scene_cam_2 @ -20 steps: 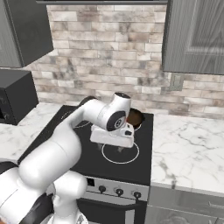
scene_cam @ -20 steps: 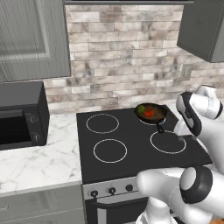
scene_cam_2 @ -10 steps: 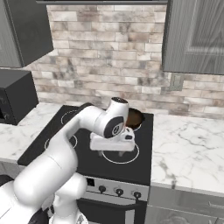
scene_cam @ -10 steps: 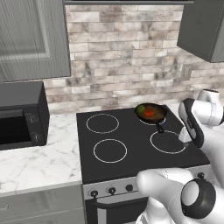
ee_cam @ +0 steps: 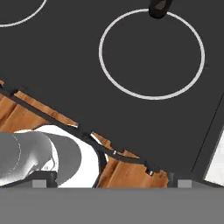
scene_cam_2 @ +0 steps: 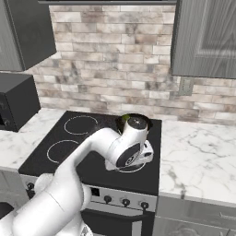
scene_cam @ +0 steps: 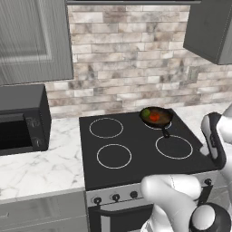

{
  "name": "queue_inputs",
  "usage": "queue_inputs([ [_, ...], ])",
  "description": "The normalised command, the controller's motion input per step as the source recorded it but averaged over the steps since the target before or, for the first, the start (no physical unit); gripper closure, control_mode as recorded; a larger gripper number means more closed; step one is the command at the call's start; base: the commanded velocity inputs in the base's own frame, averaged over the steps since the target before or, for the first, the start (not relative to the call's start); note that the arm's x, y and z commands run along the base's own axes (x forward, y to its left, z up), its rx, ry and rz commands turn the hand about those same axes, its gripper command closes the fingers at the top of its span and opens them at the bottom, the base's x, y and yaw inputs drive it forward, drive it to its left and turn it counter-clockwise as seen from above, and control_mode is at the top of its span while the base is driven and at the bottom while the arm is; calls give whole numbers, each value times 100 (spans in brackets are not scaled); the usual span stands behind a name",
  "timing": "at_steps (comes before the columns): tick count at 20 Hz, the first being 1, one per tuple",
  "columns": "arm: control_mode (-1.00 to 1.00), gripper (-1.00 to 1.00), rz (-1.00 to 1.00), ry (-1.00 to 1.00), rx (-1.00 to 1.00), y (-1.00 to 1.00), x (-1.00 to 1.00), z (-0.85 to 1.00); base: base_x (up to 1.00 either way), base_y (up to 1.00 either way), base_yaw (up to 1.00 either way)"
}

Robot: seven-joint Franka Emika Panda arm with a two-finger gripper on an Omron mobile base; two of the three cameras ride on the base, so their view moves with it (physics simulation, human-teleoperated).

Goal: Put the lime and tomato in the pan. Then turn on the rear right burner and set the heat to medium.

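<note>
The dark pan (scene_cam: 159, 118) sits at the back right of the black cooktop (scene_cam: 136, 154) and holds the green lime (scene_cam: 146, 113) and the red-orange tomato (scene_cam: 154, 117). It covers the rear right burner, which is partly hidden beneath it. The pan's short black handle (scene_cam: 164, 131) points toward the front; its tip (ee_cam: 158, 8) shows at the top of the hand view. My wrist (scene_cam: 213, 138) hangs over the stove's right front part. My gripper (ee_cam: 109, 179) is open and empty, looking down on the front right ring (ee_cam: 151, 53) and the stove's front edge. A sliver of lime (scene_cam_2: 124, 118) peeks past my wrist (scene_cam_2: 131, 147).
Control knobs (scene_cam: 115, 197) line the stove's front panel (scene_cam_2: 124, 202). A black microwave (scene_cam: 20, 120) stands on the marble counter (scene_cam: 41, 163) to the left. More marble counter (scene_cam_2: 198, 156) lies right of the stove. Grey cabinets hang above.
My hand has drawn back from the pan toward the stove's front right and dropped lower. The jaws stay open. Pan, lime and tomato have not moved.
</note>
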Motion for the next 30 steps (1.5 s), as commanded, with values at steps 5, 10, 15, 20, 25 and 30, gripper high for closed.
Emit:
queue_inputs([
  [5,-100,-100,11,-61,0,-18,-22,-44,0,0,0],
  [10,-100,-100,12,-62,0,0,-17,-25,0,0,0],
  [15,-100,-100,11,-51,0,0,-27,-8,0,0,0],
  [20,-100,-100,2,-21,-2,1,-9,-10,0,0,0],
  [25,-100,-100,0,-4,2,2,-5,-31,0,0,0],
  [30,-100,-100,0,0,17,-8,-18,-17,0,0,0],
])
